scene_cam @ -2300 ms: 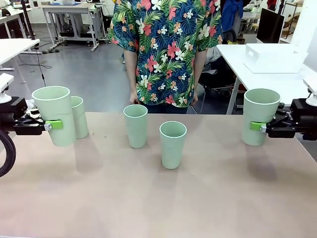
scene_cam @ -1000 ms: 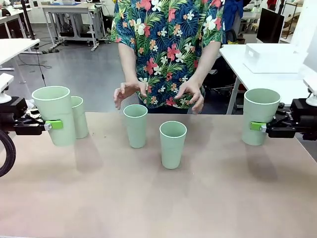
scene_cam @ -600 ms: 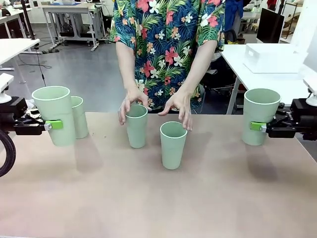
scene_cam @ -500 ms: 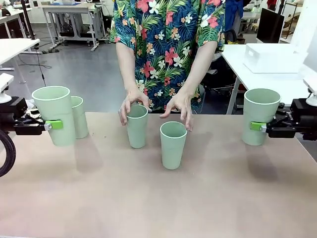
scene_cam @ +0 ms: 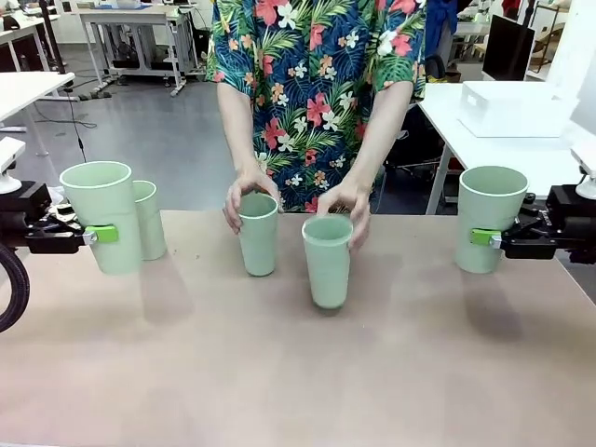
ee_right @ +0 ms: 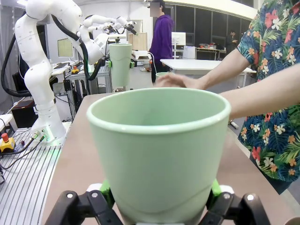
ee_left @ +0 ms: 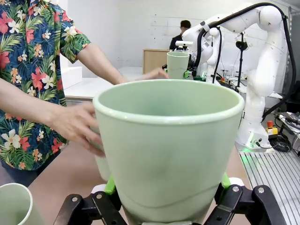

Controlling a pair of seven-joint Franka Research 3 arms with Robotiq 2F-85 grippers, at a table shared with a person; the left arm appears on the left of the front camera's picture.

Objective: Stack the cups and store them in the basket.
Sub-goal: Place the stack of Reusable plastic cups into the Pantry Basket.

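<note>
My left gripper is shut on a mint green cup, held upright well above the table at far left; that cup looms large in the left wrist view. Behind it stands another green cup. My right gripper is shut on a green cup at far right, seen close as a cup in the right wrist view. The person's one hand grips a middle cup. Their other hand lifts a second middle cup slightly. The basket is out of view.
A white tray lies on a side table at back right. The person stands at the far edge, centre. Bare tabletop stretches across the near half between my arms.
The person's hands came down onto the two middle cups and closed on them; the nearer middle cup has been raised a little. Both of my arms have stayed still.
</note>
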